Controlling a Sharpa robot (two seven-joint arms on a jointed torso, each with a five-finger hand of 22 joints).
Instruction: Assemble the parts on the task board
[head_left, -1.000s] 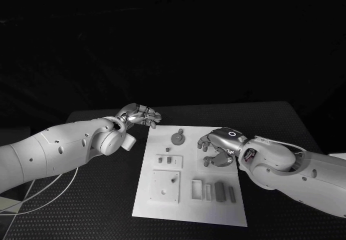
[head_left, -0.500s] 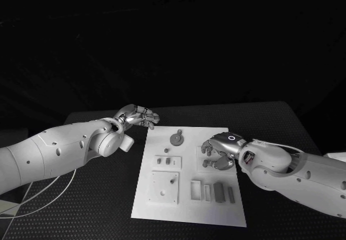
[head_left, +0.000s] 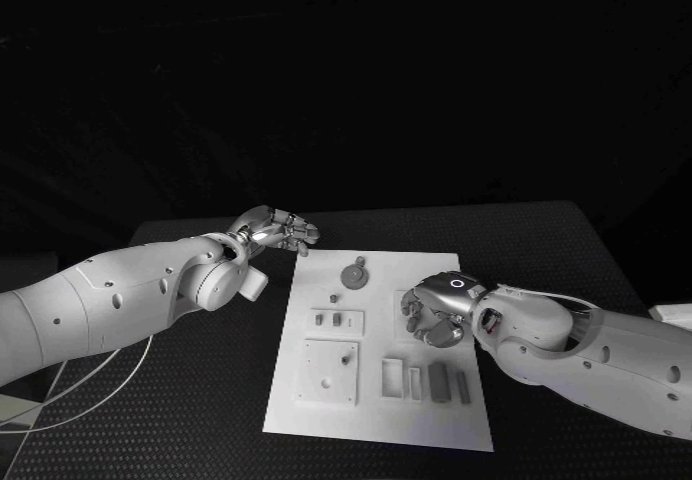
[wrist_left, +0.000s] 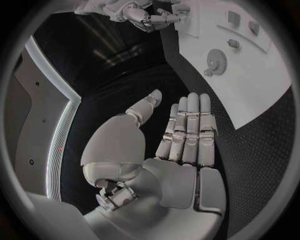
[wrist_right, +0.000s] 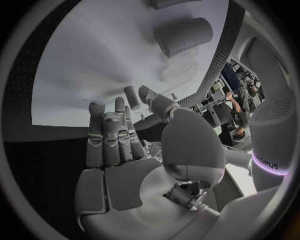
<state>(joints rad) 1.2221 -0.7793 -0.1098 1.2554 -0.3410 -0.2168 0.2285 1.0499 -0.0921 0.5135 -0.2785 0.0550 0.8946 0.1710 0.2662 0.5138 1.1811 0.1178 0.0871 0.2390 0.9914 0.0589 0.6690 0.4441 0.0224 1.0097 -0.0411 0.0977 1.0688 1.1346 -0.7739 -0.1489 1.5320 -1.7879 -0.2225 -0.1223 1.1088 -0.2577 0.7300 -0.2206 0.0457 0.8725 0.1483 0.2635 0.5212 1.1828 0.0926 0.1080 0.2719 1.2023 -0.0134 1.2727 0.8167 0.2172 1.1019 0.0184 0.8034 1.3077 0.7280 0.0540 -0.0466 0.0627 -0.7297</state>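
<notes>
The white task board (head_left: 433, 425) lies in the middle of the black table. On it I see a grey gear (head_left: 353, 273), a small peg (head_left: 333, 298), a square plate (head_left: 330, 372) and grey bars (head_left: 437, 382) lying flat. My right hand (head_left: 437, 312) hovers over the board's right middle, fingers bent down toward it; in the right wrist view its palm (wrist_right: 119, 170) is bare and its fingers (wrist_right: 117, 125) point at a grey bar (wrist_right: 184, 35). My left hand (head_left: 281, 232) hangs off the board's far left corner; its fingers (wrist_left: 187, 130) are partly bent and hold nothing.
Black textured table (head_left: 173, 400) surrounds the board on all sides. A thin white cable (head_left: 101, 385) loops under my left arm near the table's left side. In the left wrist view the board (wrist_left: 250, 85) and gear (wrist_left: 217, 62) lie beyond the fingertips.
My right hand has slid a little toward the near side of the board and bent its fingers lower. The left hand has stayed where it was.
</notes>
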